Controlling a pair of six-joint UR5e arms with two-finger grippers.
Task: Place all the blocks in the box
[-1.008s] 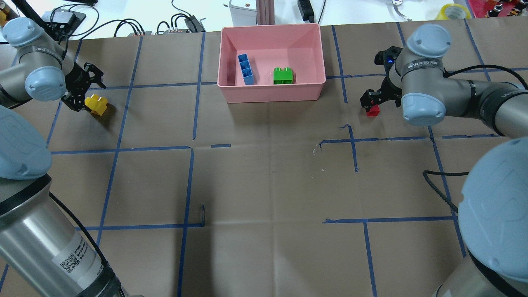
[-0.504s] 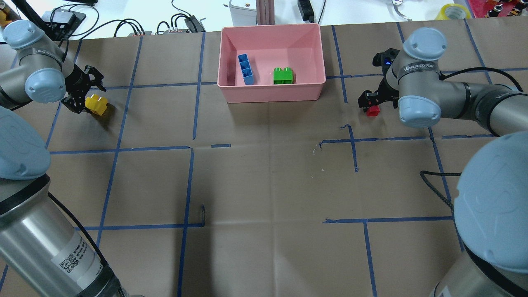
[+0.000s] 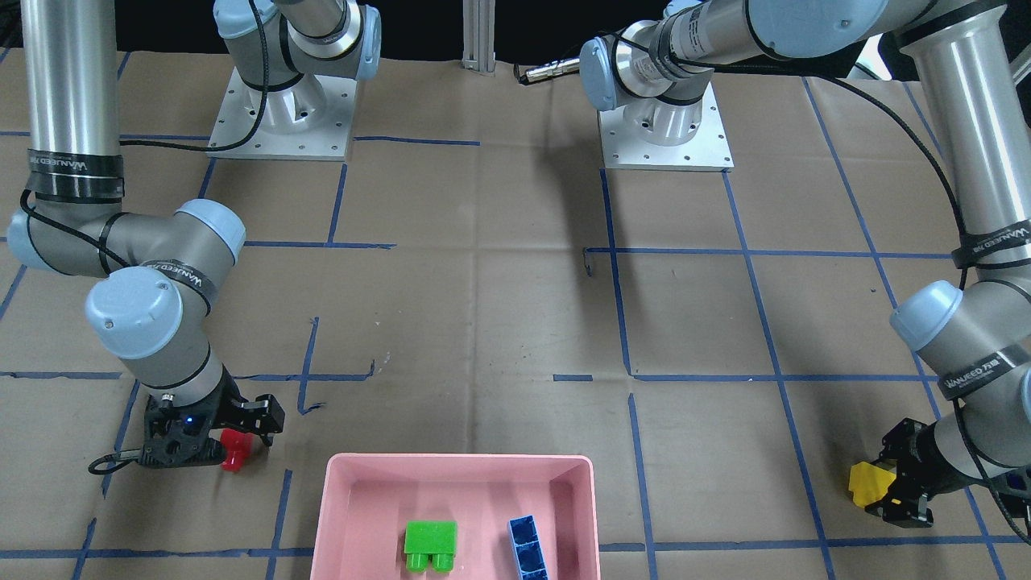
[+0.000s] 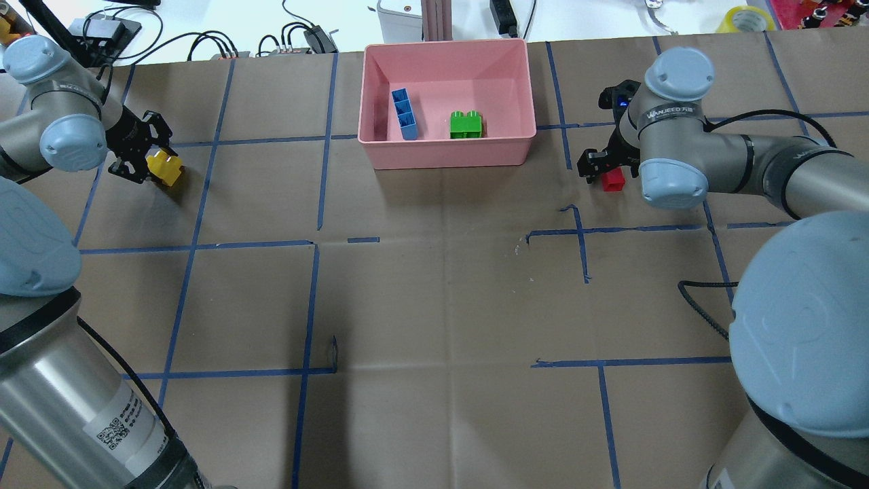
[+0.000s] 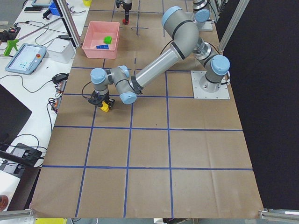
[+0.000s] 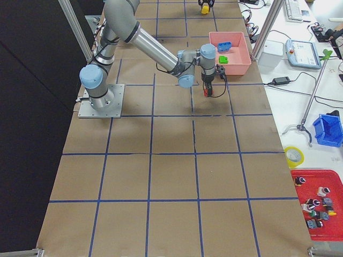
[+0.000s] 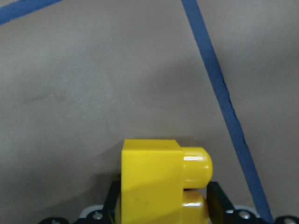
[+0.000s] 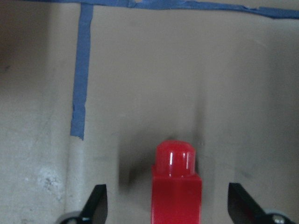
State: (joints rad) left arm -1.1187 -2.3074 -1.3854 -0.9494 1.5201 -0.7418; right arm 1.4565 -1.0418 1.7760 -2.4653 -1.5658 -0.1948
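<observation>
The table [image 4: 434,305], covered in brown paper and crossed with blue tape lines, carries everything. The pink box [image 4: 445,153] sits at its far edge from me, midway between my arms. My left gripper [image 4: 151,165] is low over the paper, well out to the box's left. My right gripper [image 4: 606,173] is low too, near the box's right front corner.

Inside the box, the blue block [image 4: 404,114] lies in the left part with its open cells facing up. The green block [image 4: 466,125] lies apart from it to the right, near the box's front wall.

My left jaws are partly open and closing around the yellow block [image 4: 166,168], but do not clamp it yet. I cannot tell whether it clears the paper.

My right jaws are spread wide and grip nothing. The red block [image 4: 614,179] sits between them with a gap on each side.
</observation>
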